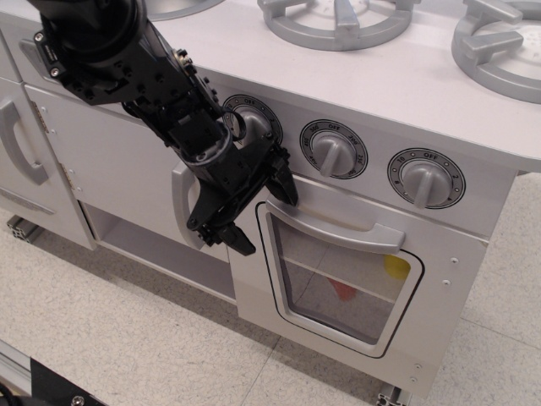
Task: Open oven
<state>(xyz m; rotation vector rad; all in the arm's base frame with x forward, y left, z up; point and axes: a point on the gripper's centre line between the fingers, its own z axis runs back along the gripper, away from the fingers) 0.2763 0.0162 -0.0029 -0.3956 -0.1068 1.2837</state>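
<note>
The light grey oven fills the right half of the view. Its door has a rounded clear window and a wide horizontal grey bar handle, and the door sits flush with the front, shut. My black gripper is open. One finger lies at the left end of the bar handle, the other finger hangs lower left, over the door's left edge. I cannot tell whether a finger touches the handle.
Three round knobs sit in a row above the door. Grey burner rings lie on the cooktop. A plain cabinet door with a vertical handle stands left of the oven, an open shelf below it. Tiled floor lies in front.
</note>
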